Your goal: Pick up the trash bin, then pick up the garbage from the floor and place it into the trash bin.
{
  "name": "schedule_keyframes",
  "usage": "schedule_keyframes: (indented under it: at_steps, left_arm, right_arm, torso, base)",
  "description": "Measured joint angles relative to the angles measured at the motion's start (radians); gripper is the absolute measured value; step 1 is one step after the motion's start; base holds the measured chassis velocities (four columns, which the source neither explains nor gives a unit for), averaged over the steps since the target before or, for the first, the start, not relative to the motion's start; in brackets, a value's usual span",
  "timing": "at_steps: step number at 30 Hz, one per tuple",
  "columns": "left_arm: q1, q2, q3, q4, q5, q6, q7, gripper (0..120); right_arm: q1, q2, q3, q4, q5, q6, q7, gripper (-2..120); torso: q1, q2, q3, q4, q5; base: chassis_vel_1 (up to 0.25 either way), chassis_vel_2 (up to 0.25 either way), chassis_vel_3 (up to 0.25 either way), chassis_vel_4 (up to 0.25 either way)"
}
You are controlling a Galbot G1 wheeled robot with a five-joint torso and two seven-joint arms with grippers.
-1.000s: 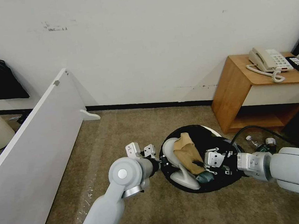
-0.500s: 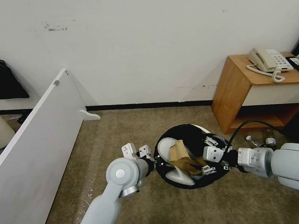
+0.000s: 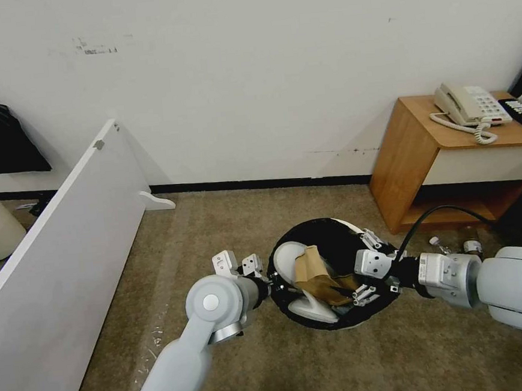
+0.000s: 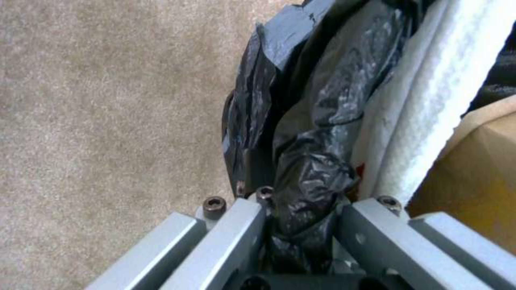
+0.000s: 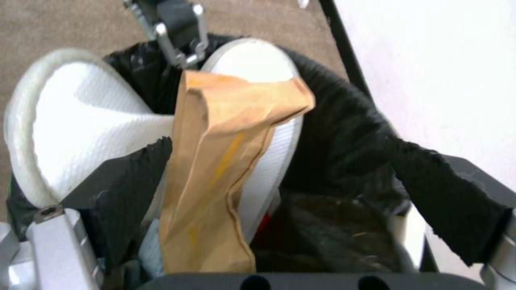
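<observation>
Trash bin [image 3: 336, 238] stands on the carpet [image 3: 228, 234] in front of me, near the wooden nightstand [image 3: 414, 147]. My left gripper [image 3: 270, 286] has its fingers [image 4: 236, 237] clamped on the rim with the black bag [image 4: 317, 100] bunched between them. My right gripper [image 3: 369, 270] sits over the bin's opposite side, its fingers [image 5: 451, 201] spread wide apart and holding nothing. Inside the bin I see two white slippers [image 5: 86, 121] standing on end and a brown cardboard piece [image 5: 215, 169] leaning between them. Two plastic bottles [image 3: 452, 247] lie on the carpet by the nightstand.
</observation>
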State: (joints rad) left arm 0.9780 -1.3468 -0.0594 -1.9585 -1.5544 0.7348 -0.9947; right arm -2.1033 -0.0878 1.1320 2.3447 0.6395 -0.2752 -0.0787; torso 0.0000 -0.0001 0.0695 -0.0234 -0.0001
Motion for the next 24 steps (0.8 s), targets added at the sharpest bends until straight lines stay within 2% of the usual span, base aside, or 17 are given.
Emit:
schedule_keyframes:
  at_steps: [7, 16, 20, 23, 24]
  left_arm:
    - [0.000, -0.002, -0.009, 0.019, 0.007, 0.000, -0.004, 0]
    - [0.011, 0.007, -0.026, 0.025, 0.018, 0.001, -0.004, 0]
    - [0.035, 0.032, -0.042, 0.010, 0.026, 0.001, 0.004, 0]
    - [0.077, 0.080, -0.069, -0.030, 0.057, 0.001, 0.040, 0]
    - [0.077, 0.080, -0.069, -0.030, 0.057, 0.001, 0.040, 0]
  right_arm:
    - [0.053, 0.028, 0.000, 0.028, 0.030, 0.001, 0.000, 100]
    - [0.141, 0.098, -0.002, 0.076, 0.061, -0.003, -0.002, 100]
    - [0.172, 0.153, 0.001, 0.092, 0.059, -0.003, 0.002, 100]
    - [0.201, 0.266, 0.004, 0.099, 0.030, 0.007, 0.019, 100]
    - [0.201, 0.266, 0.004, 0.099, 0.030, 0.007, 0.019, 100]
  torso:
    - [0.000, 0.000, 0.000, 0.0000, 0.0000]
    - [0.000, 0.000, 0.000, -0.0001, 0.0000]
    - [0.000, 0.000, 0.000, 0.0000, -0.0001]
    - [0.000, 0.000, 0.000, 0.0001, 0.0000]
    - [0.000, 0.000, 0.000, 0.0001, 0.0000]
  base:
    - [0.000, 0.000, 0.000, 0.000]
    - [0.000, 0.000, 0.000, 0.000]
    - [0.000, 0.000, 0.000, 0.000]
    - [0.000, 0.000, 0.000, 0.000]
    - [0.000, 0.000, 0.000, 0.000]
